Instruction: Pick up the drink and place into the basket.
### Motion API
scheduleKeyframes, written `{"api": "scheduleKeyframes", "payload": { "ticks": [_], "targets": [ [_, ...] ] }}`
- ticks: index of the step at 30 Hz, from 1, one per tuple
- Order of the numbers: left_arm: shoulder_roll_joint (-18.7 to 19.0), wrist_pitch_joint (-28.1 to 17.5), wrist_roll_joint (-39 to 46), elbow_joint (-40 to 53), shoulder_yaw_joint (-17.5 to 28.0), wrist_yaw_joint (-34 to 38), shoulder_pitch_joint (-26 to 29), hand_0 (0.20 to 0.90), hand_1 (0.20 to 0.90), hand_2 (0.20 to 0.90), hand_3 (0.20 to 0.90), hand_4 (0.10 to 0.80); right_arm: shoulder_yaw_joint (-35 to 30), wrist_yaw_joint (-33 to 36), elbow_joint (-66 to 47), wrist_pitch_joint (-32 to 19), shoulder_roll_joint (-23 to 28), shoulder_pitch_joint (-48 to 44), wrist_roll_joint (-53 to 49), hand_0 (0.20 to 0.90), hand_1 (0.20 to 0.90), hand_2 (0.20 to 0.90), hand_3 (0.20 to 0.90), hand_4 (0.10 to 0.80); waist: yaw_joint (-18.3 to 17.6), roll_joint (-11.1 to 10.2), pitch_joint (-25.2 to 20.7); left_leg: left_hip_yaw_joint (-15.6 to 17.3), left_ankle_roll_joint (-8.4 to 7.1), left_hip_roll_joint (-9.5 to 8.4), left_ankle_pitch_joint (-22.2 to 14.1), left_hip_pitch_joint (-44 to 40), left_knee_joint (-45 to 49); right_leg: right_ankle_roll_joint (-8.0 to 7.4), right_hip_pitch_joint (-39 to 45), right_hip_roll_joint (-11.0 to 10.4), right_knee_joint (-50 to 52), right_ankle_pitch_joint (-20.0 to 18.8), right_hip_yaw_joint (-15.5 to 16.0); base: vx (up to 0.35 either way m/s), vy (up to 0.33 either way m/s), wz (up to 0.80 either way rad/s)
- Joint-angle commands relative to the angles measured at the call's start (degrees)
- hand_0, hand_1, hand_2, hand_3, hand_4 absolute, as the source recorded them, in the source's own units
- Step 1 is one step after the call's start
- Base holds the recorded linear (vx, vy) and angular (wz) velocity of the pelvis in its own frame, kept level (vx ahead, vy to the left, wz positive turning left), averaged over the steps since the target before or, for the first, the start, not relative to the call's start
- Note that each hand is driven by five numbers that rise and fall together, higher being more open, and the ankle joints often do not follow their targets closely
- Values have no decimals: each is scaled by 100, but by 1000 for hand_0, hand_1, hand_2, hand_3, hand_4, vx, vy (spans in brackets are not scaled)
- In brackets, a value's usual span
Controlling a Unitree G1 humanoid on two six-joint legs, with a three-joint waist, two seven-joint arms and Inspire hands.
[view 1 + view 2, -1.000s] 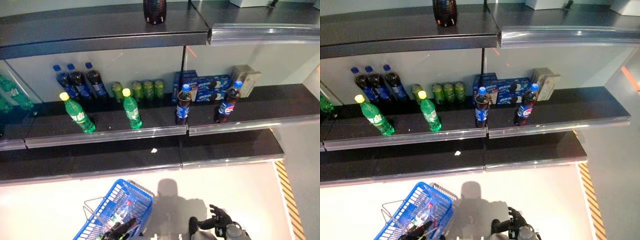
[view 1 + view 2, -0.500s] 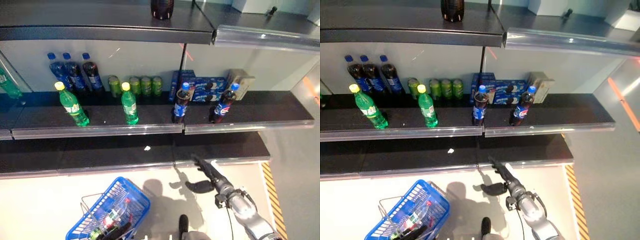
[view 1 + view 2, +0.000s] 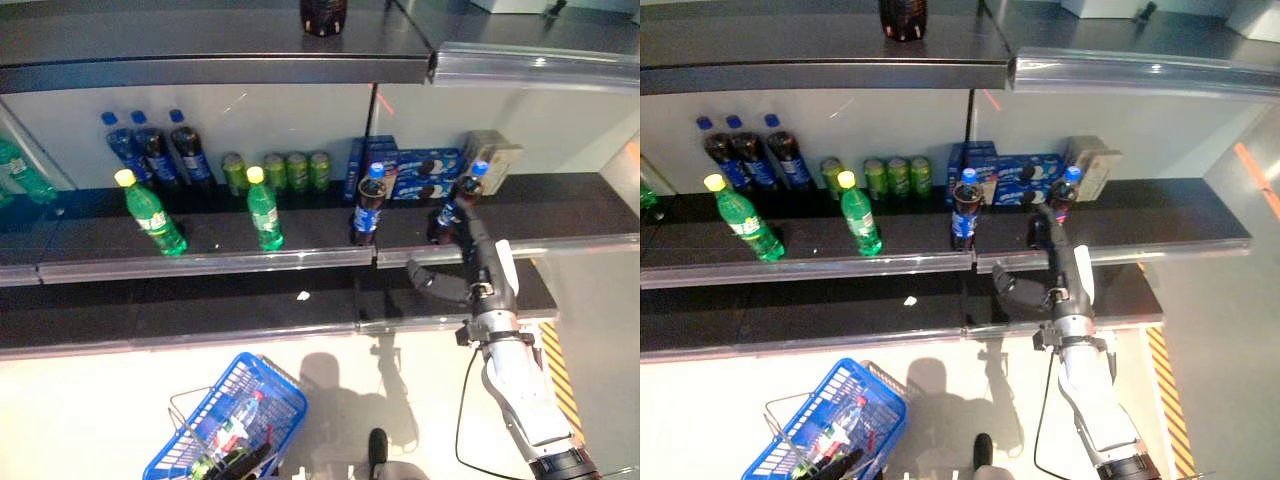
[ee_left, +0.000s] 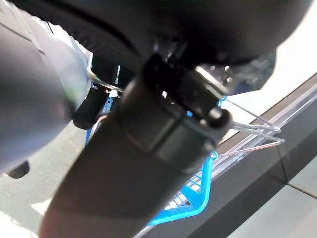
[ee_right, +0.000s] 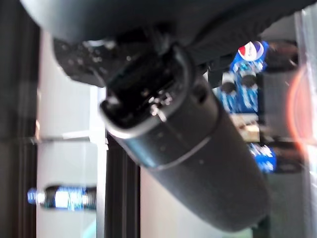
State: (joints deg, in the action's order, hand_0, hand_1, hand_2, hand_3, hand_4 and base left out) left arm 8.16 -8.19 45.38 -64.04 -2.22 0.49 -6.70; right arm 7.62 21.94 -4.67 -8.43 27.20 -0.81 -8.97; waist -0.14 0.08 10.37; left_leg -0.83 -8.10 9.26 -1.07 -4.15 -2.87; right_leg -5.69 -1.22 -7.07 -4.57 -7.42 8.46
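A cola bottle with a blue cap (image 3: 445, 222) stands at the front of the middle shelf (image 3: 560, 215), right section. My right hand (image 3: 480, 272) reaches up to it, fingers straight in front of it, not yet touching, and thumb spread out below to the left; it is open. The blue basket (image 3: 225, 415) hangs low at the left with drinks inside. My left hand (image 3: 240, 463) is shut on its thin wire handles (image 4: 250, 130).
A second cola bottle (image 3: 368, 208) stands left of the first. Two green bottles (image 3: 264, 210) stand further left, with green cans (image 3: 290, 172) and cola bottles (image 3: 160, 150) behind. Blue boxes (image 3: 410, 170) sit behind the hand. A lower shelf (image 3: 200, 310) juts out beneath.
My right arm has risen from near the floor up to the middle shelf, and its hand now is just short of the right cola bottle. The camera has shifted; the basket still hangs low left.
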Motion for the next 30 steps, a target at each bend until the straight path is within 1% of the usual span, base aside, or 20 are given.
{"api": "scheduleKeyframes", "payload": {
  "ticks": [1,2,5,9,10,19,23,30],
  "targets": [
    [267,-431,82,605,-312,-185,368,300,300,300,200,100,-270,772,-160,-641,-16,-1463,163,900,900,900,900,800,120,-121,478,140,266,91,280,776,685,-72,-831,-463,1345,395,-264,-311,74,27],
    [277,-421,110,622,-341,-181,415,300,300,300,200,100,-252,800,-125,-637,-11,-1575,173,900,900,900,900,800,127,-111,539,117,273,74,275,838,739,-67,-889,-470,1402,403,-263,-258,75,21],
    [298,-512,343,690,-552,-105,645,300,300,300,200,100,-87,1065,88,-613,-13,-2240,174,900,900,900,900,800,153,-53,950,-41,305,-36,192,1267,1214,-7,-1219,-537,1730,447,-320,-149,84,16],
    [339,-599,537,709,-593,-114,730,300,300,300,200,100,-28,1257,195,-611,-125,-2617,284,900,900,900,900,800,186,3,1163,-122,334,-116,163,1509,1380,22,-1390,-565,1818,460,-354,-65,68,7],
    [364,-606,619,761,-606,-118,782,300,300,300,200,100,-15,1379,191,-580,-143,-2759,338,900,900,900,900,800,205,29,1276,-159,355,-159,169,1638,1435,33,-1478,-569,1841,457,-371,-79,57,1],
    [300,-690,840,1045,-792,-147,969,300,300,300,200,100,-90,1746,261,-356,-137,-3340,429,900,900,900,900,800,305,93,1672,-255,430,-268,265,2126,1569,88,-1747,-498,1826,414,-375,-60,14,-2],
    [279,-686,841,1209,-907,-135,1031,300,300,300,200,100,-175,1906,293,-269,-83,-3619,406,900,900,900,900,800,366,120,1810,-300,444,-288,310,2219,1567,104,-1762,-475,1791,401,-347,0,0,0],
    [351,-605,902,1298,-985,-38,1191,300,300,300,200,100,-176,1946,430,94,62,-4318,-7,900,900,900,900,800,486,132,1942,-382,441,-314,366,2375,1608,119,-1777,-445,1727,390,-332,0,0,0]
  ]
}}
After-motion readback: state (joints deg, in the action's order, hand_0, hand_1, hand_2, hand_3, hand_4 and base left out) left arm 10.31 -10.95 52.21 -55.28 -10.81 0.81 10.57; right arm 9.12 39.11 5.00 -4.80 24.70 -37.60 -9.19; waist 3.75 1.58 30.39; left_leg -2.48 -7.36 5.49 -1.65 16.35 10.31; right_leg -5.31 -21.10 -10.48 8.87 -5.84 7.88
